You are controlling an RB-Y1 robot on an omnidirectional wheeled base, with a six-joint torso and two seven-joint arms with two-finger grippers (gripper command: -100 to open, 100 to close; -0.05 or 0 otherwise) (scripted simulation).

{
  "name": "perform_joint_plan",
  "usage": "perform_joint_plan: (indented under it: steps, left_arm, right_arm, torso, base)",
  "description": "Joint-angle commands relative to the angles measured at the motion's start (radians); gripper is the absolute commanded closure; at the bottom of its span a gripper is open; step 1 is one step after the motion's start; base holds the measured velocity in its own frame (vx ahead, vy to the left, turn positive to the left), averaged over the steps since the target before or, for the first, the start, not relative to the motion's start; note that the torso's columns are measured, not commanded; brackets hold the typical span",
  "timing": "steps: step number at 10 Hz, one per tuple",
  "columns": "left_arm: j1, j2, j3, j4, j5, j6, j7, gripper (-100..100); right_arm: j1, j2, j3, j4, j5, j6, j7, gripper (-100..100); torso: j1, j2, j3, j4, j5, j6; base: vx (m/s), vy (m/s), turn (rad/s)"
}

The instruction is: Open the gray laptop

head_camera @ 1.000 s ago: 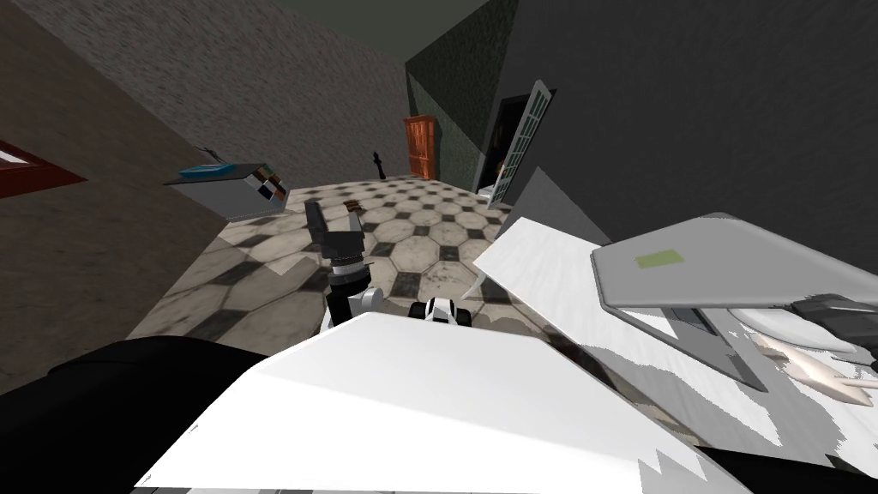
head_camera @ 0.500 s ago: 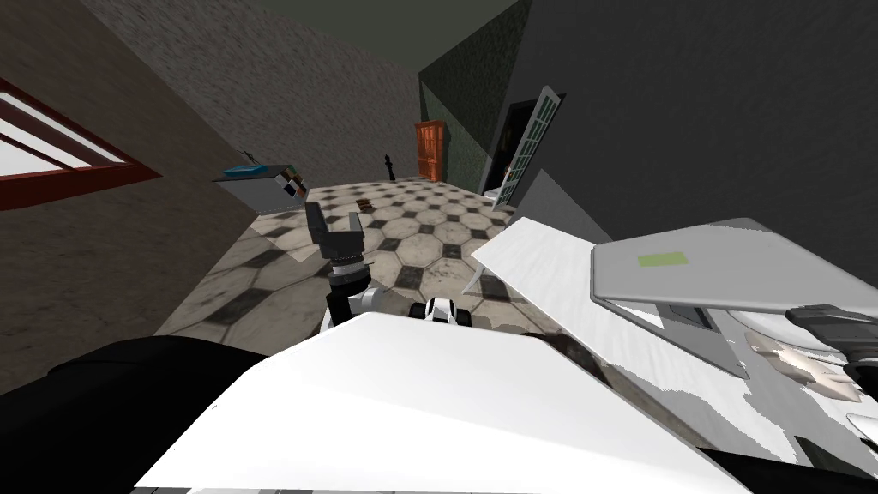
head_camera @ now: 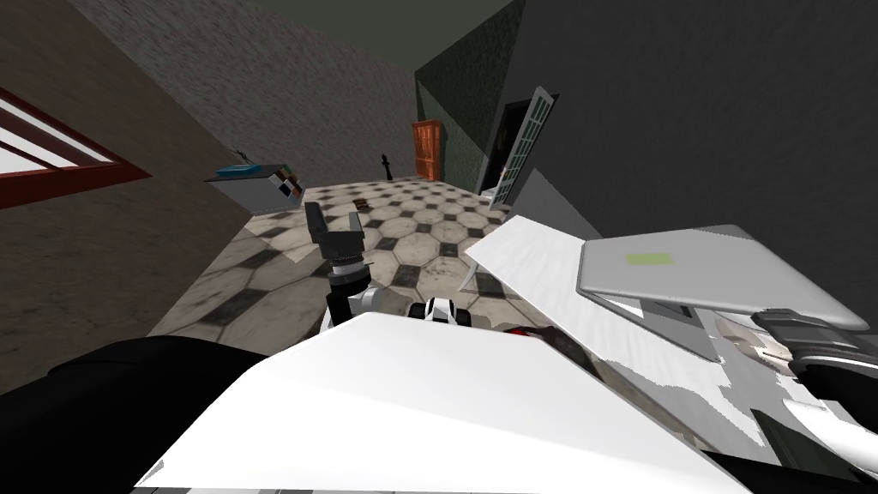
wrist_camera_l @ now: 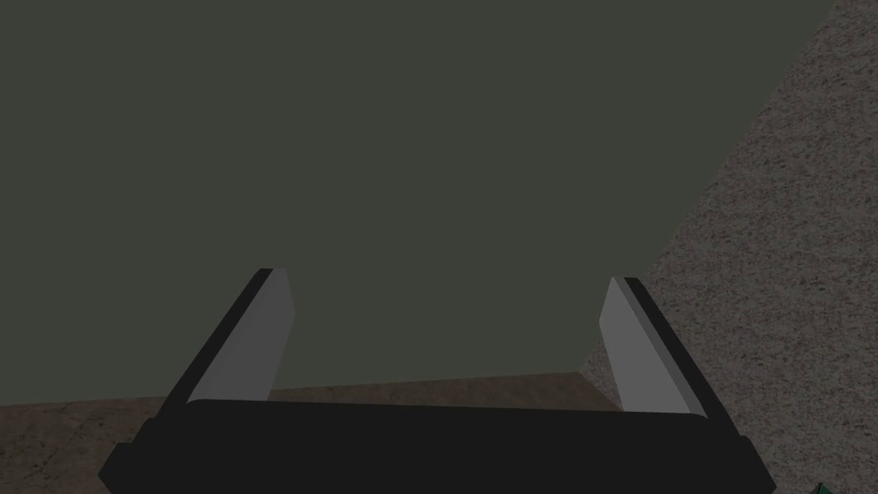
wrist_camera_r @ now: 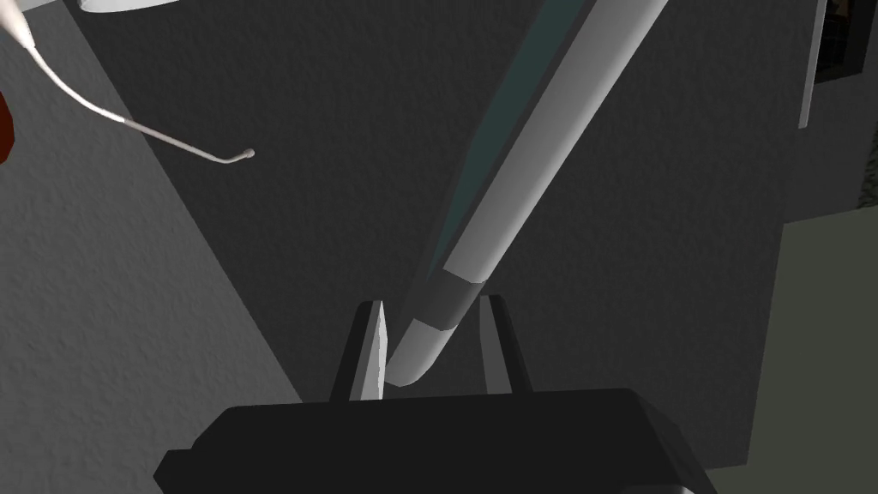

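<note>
Mid-lift on the laptop (head_camera: 712, 274), at 3 o'clock on the white table (head_camera: 549, 266): lid (wrist_camera_r: 549, 129) raised a shallow angle off the base (head_camera: 677, 330), far from open. Right gripper (wrist_camera_r: 429, 352) narrowed onto the lid's rim, fingers pressing either face near a corner. Seemingly a thin bite, though hard to judge how deep from the wrist view. Left gripper (head_camera: 334, 219) at 11 o'clock, raised over the floor, spread wide, holding nothing.

Risks from here:
- Pulling in a straight line rather than along the hinge's arc, dragging the rim out of the pinch and dropping the lid shut.
- Lifting too hard and tipping or sliding the base across the table, with nothing pinning it down.
- Pushing past the hinge's stop.
</note>
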Motion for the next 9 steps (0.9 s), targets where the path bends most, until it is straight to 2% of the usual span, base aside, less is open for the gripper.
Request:
perform_joint_plan:
  steps: [1,2,3,6,7,9]
  left_arm:
    - [0.000,0.000,0.000,0.000,0.000,0.000,0.000,0]
    - [0.000,0.000,0.000,0.000,0.000,0.000,0.000,0]
    - [0.000,0.000,0.000,0.000,0.000,0.000,0.000,0]
    - [0.000,0.000,0.000,0.000,0.000,0.000,0.000,0]
    - [0.000,0.000,0.000,0.000,0.000,0.000,0.000,0]
    - [0.000,0.000,0.000,0.000,0.000,0.000,0.000,0]
  right_arm:
    - [-0.049,0.064,0.018,0.035,-0.014,-0.039,0.005,100]
    - [-0.069,0.089,0.021,0.045,-0.022,-0.051,0.005,100]
    - [-0.069,0.090,0.021,0.045,-0.022,-0.051,0.005,100]
    - [-0.129,0.169,0.031,0.075,-0.046,-0.087,0.006,100]
    - [-0.111,0.109,0.011,0.074,-0.047,-0.031,-0.015,-100]
    - [-0.107,0.076,0.008,0.077,-0.051,0.012,-0.034,-100]
  torso:
    - [0.001,0.000,0.001,0.000,-0.001,0.000]
    - [0.000,0.000,0.001,0.000,-0.003,-0.002]
    - [-0.001,0.001,0.001,0.000,-0.004,-0.002]
    - [0.001,-0.002,-0.001,-0.001,-0.002,-0.005]
    - [0.000,-0.002,-0.001,-0.001,-0.002,-0.007]
    - [0.012,0.009,0.004,0.006,0.012,0.004]
  base:
    - [-0.039,-0.076,-0.035]
    - [-0.056,-0.091,-0.011]
    - [-0.042,-0.058,0.015]
    - [-0.047,-0.074,-0.028]
    - [-0.134,-0.037,0.238]
    - [-0.157,0.037,0.200]
